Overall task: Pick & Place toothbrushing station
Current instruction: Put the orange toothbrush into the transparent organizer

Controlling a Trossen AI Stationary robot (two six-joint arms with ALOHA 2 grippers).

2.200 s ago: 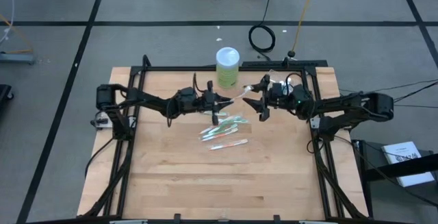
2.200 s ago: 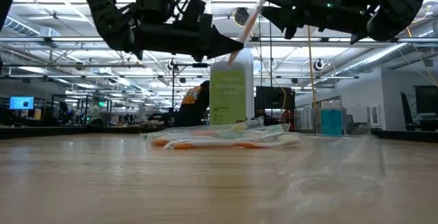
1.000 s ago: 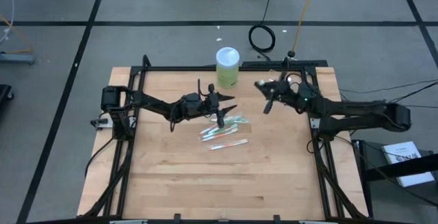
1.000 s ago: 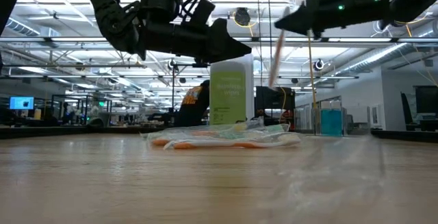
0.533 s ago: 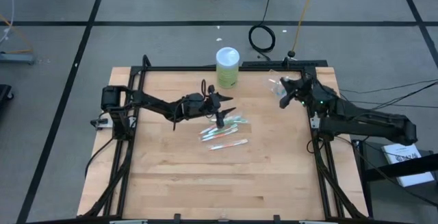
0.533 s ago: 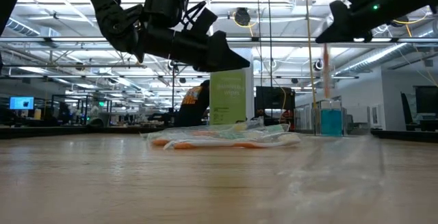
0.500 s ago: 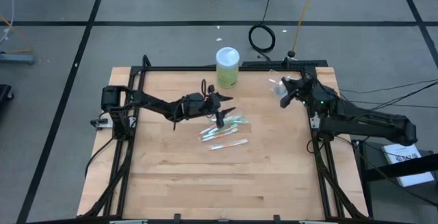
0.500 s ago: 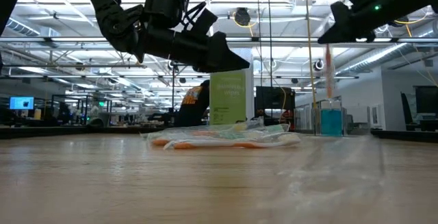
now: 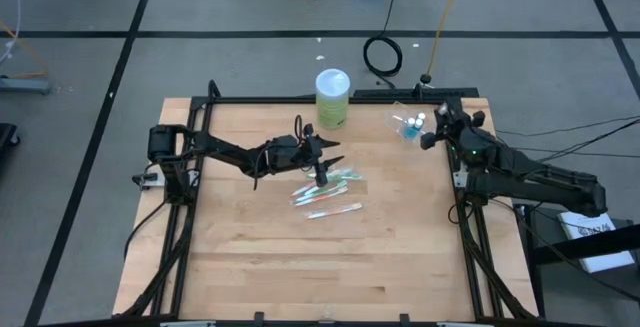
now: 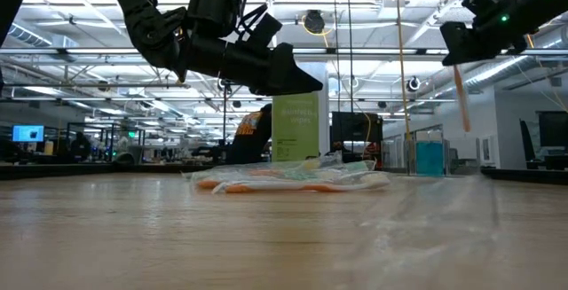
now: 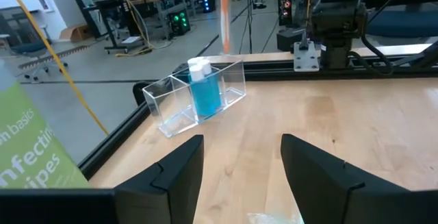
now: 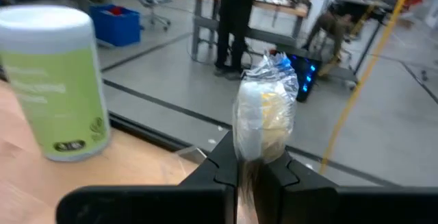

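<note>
Toothbrush (image 10: 461, 99), bristles hidden in crinkled wrap, hangs clamped in right end effector (image 12: 248, 162); left end effector (image 11: 239, 157) apart.

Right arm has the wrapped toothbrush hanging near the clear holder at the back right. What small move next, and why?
Probably ease the right end effector over the clear holder, then lower. It is shut on the wrapped toothbrush, which hangs upright, off to the side of the holder in the low view, its tip well above the table. The left end effector waits over the wrapped toothbrushes.
</note>
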